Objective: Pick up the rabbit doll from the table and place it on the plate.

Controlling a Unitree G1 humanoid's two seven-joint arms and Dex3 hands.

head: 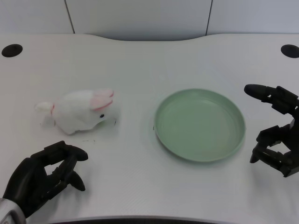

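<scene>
A white plush rabbit doll (80, 111) with pink ears lies on its side on the white table, left of centre. A pale green plate (236, 140) sits to its right, with nothing on it. My left hand (43, 177) rests low at the bottom left, nearer to me than the rabbit and apart from it. Its fingers are loosely curled and hold nothing.
My right hand (276, 130) waits at the right edge, just beside the plate's rim. Two dark round holes (11, 50) (289, 50) sit in the table's far corners. The table's front edge runs along the bottom of the picture.
</scene>
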